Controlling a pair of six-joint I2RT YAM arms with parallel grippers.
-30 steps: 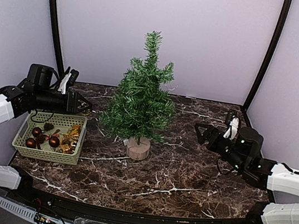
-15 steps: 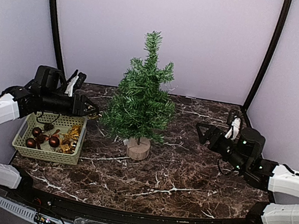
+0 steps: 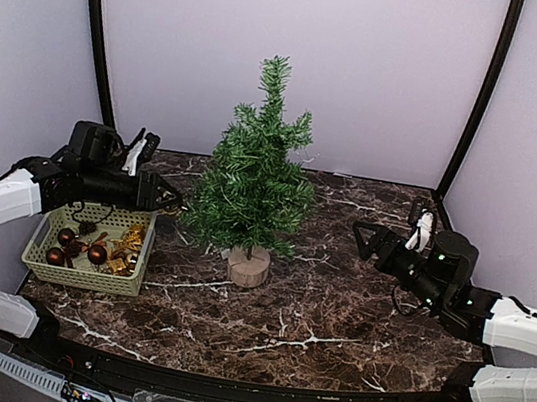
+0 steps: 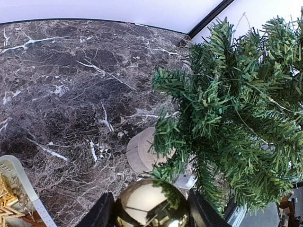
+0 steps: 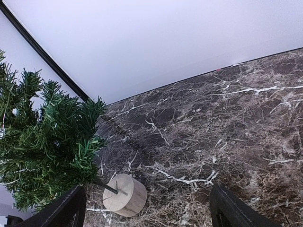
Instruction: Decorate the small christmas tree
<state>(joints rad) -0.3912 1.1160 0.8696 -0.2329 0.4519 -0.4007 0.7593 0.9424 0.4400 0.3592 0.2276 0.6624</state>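
The small christmas tree [image 3: 255, 174] stands mid-table on its round wooden stump [image 3: 249, 266]. My left gripper [image 3: 168, 199] is at the tree's lower left branches, shut on a shiny gold ball [image 4: 151, 205] held between its two black fingers. In the left wrist view the ball sits just below the nearest green branch tips [image 4: 175, 137], close to touching them. My right gripper [image 3: 369, 238] hovers to the right of the tree, open and empty, with its fingers [image 5: 71, 208] spread wide. In the right wrist view the tree [image 5: 42, 142] and stump [image 5: 127, 195] are at the left.
A pale green basket [image 3: 79, 284] at the left holds dark red balls [image 3: 97, 254] and gold ornaments [image 3: 127, 251]. Its rim [image 4: 23, 184] shows under my left gripper. Black frame posts and pale walls close in the marble table [image 3: 333, 312].
My left gripper has carried the gold ball slightly rightward, toward the tree's lower left branches. The right arm has barely moved.
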